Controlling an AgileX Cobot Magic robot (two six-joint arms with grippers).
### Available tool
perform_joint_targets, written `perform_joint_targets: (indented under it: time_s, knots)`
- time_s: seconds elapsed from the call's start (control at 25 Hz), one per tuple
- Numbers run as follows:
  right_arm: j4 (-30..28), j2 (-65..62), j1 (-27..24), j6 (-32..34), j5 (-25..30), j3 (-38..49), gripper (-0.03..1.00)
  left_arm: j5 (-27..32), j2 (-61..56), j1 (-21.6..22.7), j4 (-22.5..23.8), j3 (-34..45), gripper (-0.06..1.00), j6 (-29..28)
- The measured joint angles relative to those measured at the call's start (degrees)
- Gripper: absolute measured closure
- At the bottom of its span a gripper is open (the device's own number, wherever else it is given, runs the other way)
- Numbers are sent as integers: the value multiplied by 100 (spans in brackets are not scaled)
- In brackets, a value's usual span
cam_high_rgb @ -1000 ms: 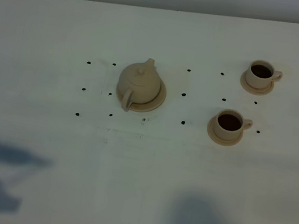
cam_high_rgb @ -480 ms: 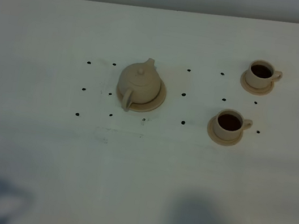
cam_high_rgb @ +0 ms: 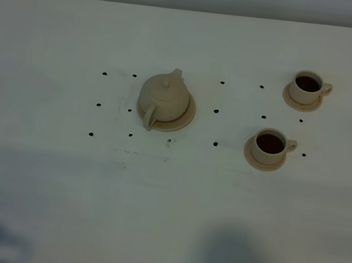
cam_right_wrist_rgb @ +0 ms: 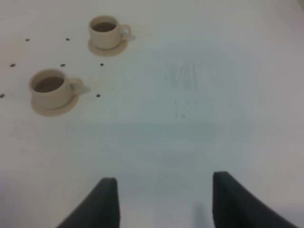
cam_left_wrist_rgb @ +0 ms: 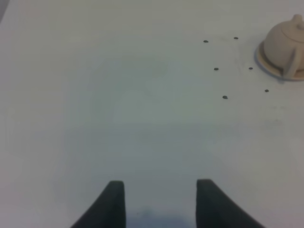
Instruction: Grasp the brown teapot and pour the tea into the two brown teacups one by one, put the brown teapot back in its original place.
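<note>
While parted, left fingers (cam_left_wrist_rgb: 160,202) well apart from brown teapot (cam_left_wrist_rgb: 285,45)

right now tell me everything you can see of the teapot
The teapot is round, squat and tan, like matte clay. A knobbed lid sits closed on top, a short spout points toward the table's far edge, and a loop handle faces the near edge. It stands upright on a flat round saucer left of the two cups. Neither gripper touches it.

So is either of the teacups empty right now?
No, the far teacup and the near teacup both show dark tea inside in the overhead view.
</note>
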Motion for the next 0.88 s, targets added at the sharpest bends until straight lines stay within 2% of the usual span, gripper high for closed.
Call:
perform_joint_targets:
  time_s: [0.88]
  knots:
    - [0,0,0,0,0,0,53,0,-4,7,0,0,57,0]
